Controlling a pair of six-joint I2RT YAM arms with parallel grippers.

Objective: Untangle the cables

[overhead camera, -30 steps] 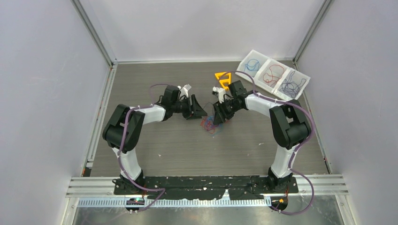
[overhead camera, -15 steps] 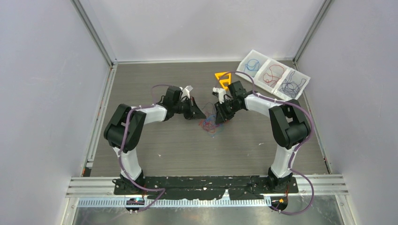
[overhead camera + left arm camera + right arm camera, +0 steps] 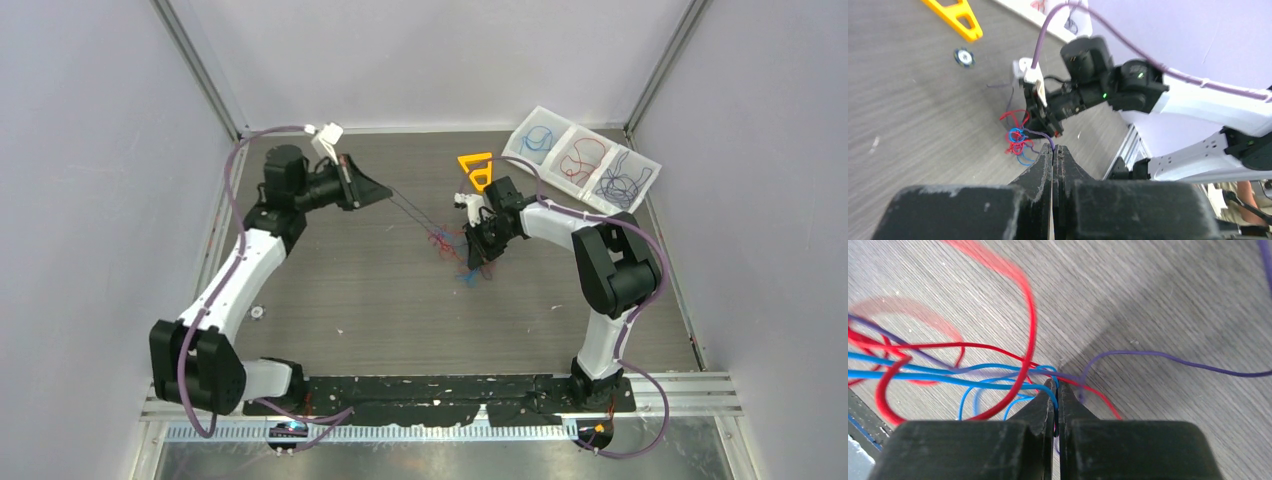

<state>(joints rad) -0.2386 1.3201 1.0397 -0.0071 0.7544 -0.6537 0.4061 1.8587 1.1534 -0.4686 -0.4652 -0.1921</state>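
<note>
The cables (image 3: 441, 242) are thin red, blue and dark purple wires in a small clump mid-table. My left gripper (image 3: 387, 192) is raised back-left of the clump. It is shut on the dark purple cable (image 3: 414, 211), which runs taut from its tips down to the clump. In the left wrist view the jaws (image 3: 1053, 149) pinch that purple strand above the clump (image 3: 1017, 138). My right gripper (image 3: 478, 260) points down at the clump's right side, shut on a blue cable (image 3: 998, 376). In its wrist view (image 3: 1055, 386) red (image 3: 1030, 315) and purple (image 3: 1168, 357) strands lie around the tips.
An orange plastic triangle (image 3: 476, 170) lies behind the right gripper. A white three-compartment tray (image 3: 560, 140) holding coiled cables sits at the back right. A small white disc (image 3: 257, 312) lies on the left. Grey walls close in the table on three sides.
Both grippers closed. The left arm swung up and back to the left, drawing the purple cable out taut. The right gripper dipped slightly nearer, staying at the clump.
</note>
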